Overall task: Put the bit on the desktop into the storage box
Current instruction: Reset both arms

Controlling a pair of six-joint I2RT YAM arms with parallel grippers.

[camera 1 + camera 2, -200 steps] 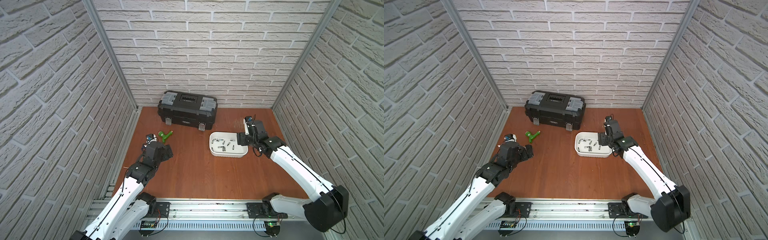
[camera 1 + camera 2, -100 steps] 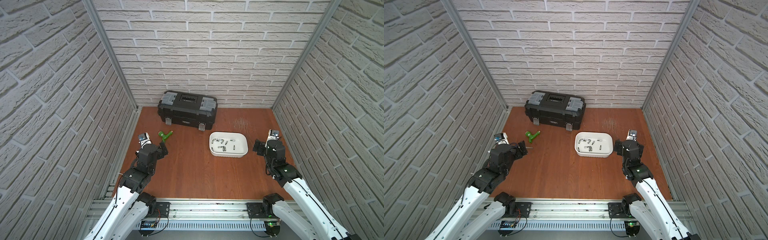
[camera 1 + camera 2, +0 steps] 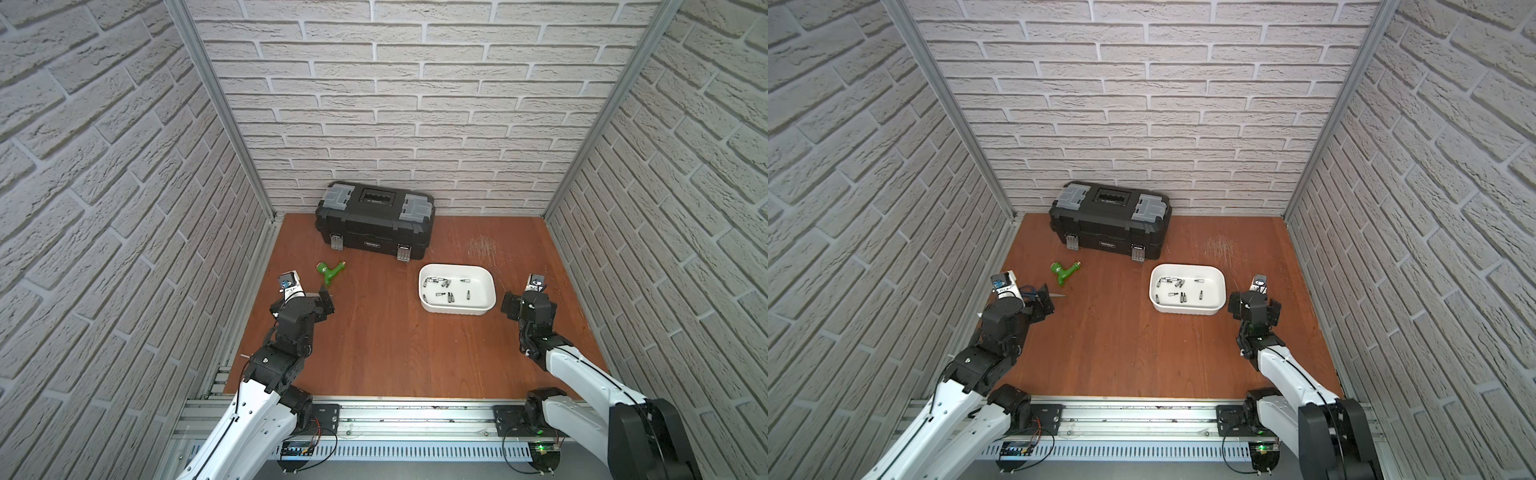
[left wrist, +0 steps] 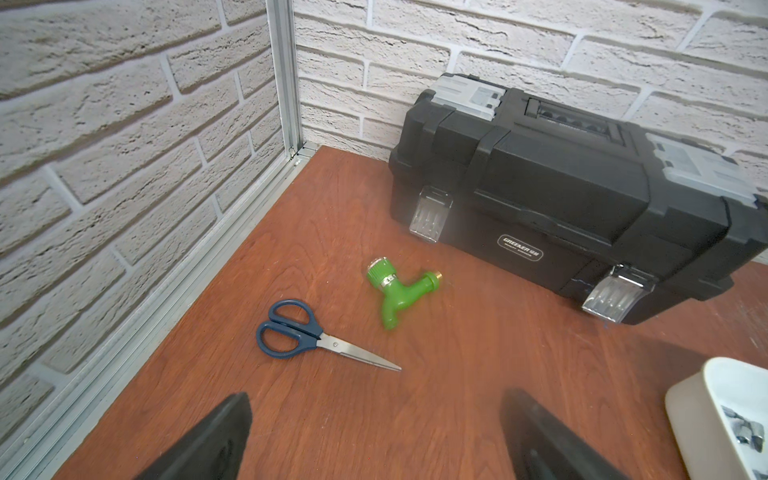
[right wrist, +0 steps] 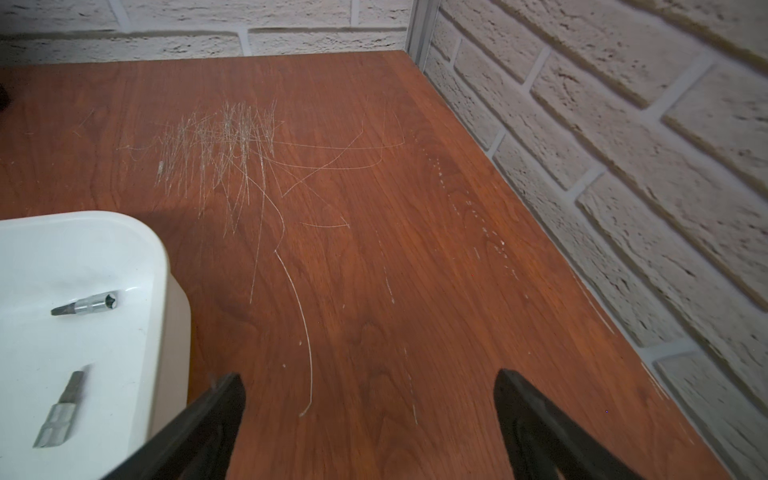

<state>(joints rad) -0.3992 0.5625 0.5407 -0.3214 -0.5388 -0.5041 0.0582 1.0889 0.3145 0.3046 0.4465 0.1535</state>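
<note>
The storage box (image 3: 457, 309) is set on the bench (image 3: 386, 345) toward 2 o'clock from the bench's middle, its long sides running 9 to 3 o'clock. Several bits (image 3: 445, 285) are seen lying on its floor, all inside the rolled rim. The scuffed patch (image 3: 482, 246) is found at the box's 12 o'clock, just past its rim.

The right hand (image 5: 370, 415) is held released, fingers wide apart with nothing between them, just beside the box's short wall at 3 o'clock and apart from it. Bare bench is left between this hand and the side wall.

The left hand (image 4: 374, 432) is likewise released and empty, placed near the bench's 9 o'clock edge. At its 12 o'clock the scissors (image 4: 303, 332) are laid flat, with a green tap fitting (image 3: 328, 272) just beyond. The black toolbox (image 3: 374, 224) is set at the bench's 12 o'clock edge, near the back wall.

A broad open stretch is left from the bench's middle down to the 6 o'clock edge, bounded there by the aluminium rail (image 3: 395, 409).
</note>
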